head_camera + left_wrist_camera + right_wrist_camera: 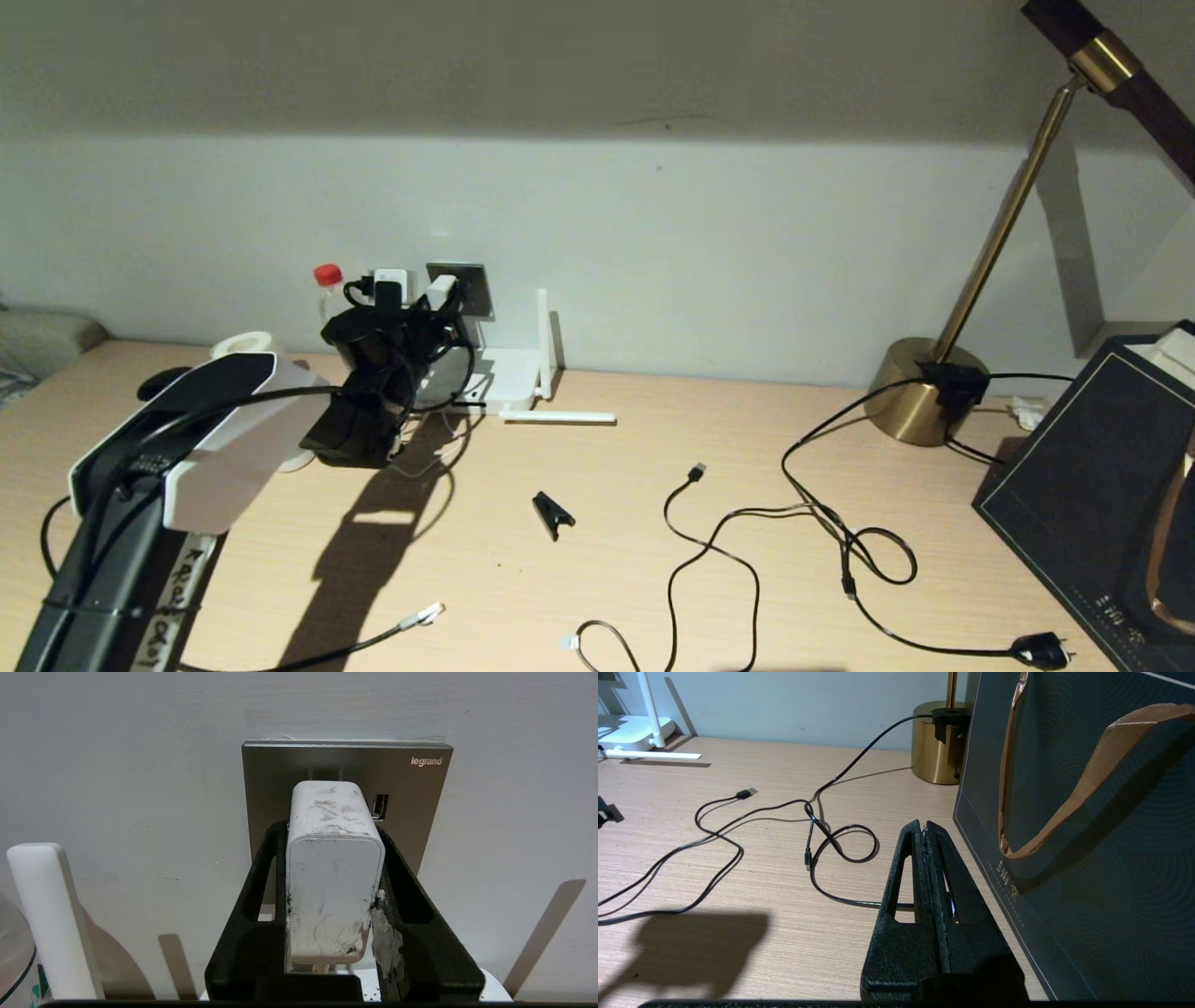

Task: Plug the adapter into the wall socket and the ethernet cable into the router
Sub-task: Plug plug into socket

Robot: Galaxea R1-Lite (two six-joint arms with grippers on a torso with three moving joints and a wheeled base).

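My left gripper [331, 828] is shut on the adapter [334, 868], a scuffed white block held between its black fingers [268, 868]. The adapter's far end reaches the grey wall socket [420, 793]; whether its pins are in the holes is hidden. In the head view the adapter [439, 291] sits at the socket [474, 285], above the white router [509, 378]. The ethernet cable [425, 615] lies at the table's front edge, its clear connector free. My right gripper [926, 826] hovers shut and empty beside a dark bag.
A brass lamp base [924, 392] and a dark gift bag [1092, 495] stand at the right. A thin black USB cable [695, 471], a black plug [1041, 649] and a small black clip [553, 513] lie mid-table. A red-capped bottle [328, 280] stands left of the socket.
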